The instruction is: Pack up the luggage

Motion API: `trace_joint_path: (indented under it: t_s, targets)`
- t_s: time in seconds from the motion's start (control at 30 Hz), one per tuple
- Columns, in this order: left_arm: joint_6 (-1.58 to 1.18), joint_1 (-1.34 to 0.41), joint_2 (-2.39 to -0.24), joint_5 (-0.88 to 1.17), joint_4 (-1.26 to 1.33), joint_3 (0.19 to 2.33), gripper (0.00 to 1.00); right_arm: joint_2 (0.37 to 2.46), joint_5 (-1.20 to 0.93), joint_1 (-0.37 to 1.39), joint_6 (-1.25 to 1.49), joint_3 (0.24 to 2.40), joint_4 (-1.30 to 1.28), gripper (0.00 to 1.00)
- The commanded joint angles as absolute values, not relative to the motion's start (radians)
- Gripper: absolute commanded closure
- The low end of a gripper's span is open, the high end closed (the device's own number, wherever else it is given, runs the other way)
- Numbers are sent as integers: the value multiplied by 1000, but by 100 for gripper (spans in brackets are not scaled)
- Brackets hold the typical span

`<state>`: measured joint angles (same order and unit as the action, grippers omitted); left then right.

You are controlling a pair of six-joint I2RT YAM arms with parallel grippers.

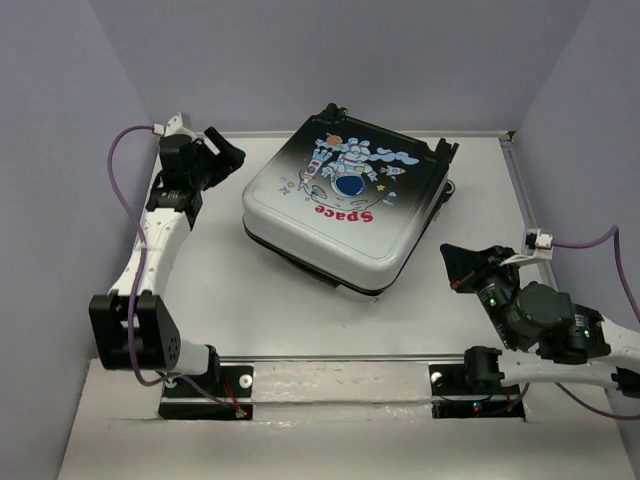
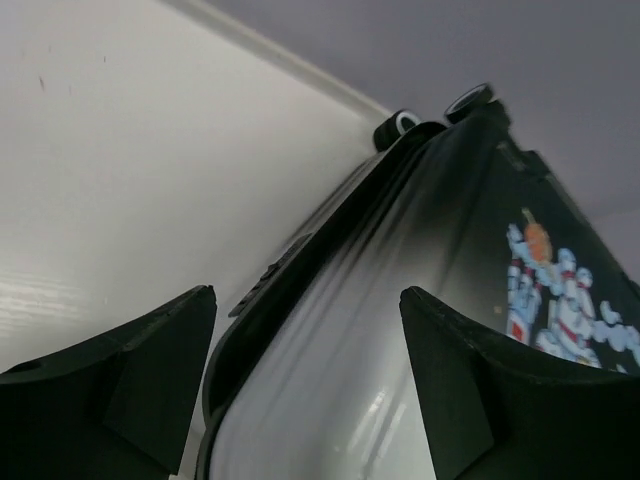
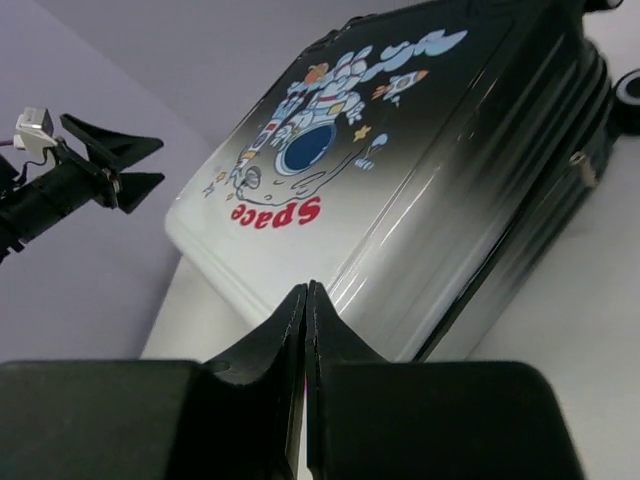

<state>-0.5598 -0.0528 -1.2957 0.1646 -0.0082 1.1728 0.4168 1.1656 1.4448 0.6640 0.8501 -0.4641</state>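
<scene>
— Pincers first: how do they stand?
— My right pincer [image 3: 306, 290] is pressed together and grips nothing. It sits high over the table [image 1: 250, 310] at the near right.
— And the luggage?
— The suitcase [image 1: 340, 205] lies flat and closed mid-table, astronaut print up. Past its left edge my left pincer [image 2: 307, 292] is spread wide and empty, near the shell but apart from it. The wheels [image 2: 400, 122] are at the far end.
— How will it handle?
— Stiff, I'd judge, and glossy enough to slip. It's far too broad to span. I'd take the lid's rim along the seam, not the smooth face. I can't tell its weight from here.
</scene>
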Motion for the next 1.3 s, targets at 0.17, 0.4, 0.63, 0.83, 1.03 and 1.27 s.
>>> trace_joint_path:
  t_s: [0.17, 0.4, 0.63, 0.83, 1.03, 1.27]
  targets:
    - [-629, -34, -1496, 362, 103, 1198, 16, 1010, 952, 1105, 355, 1155, -461, 90]
    - [-584, -32, -1636, 403, 69, 1253, 16, 976, 616, 639, 370, 1115, -328, 81]
    - [-572, -100, -1712, 388, 97, 1195, 16, 974, 280, 299, 456, 891, -289, 81]
    - [-630, -196, -1620, 341, 136, 1025, 16, 1124, 16, 299, 485, 766, -118, 82]
    - [-715, -221, -1363, 325, 258, 721, 16, 1359, -404, 299, 471, 877, 89, 82]
    - [-759, -235, -1019, 282, 238, 514, 16, 1575, -560, 299, 577, 1173, 126, 78]
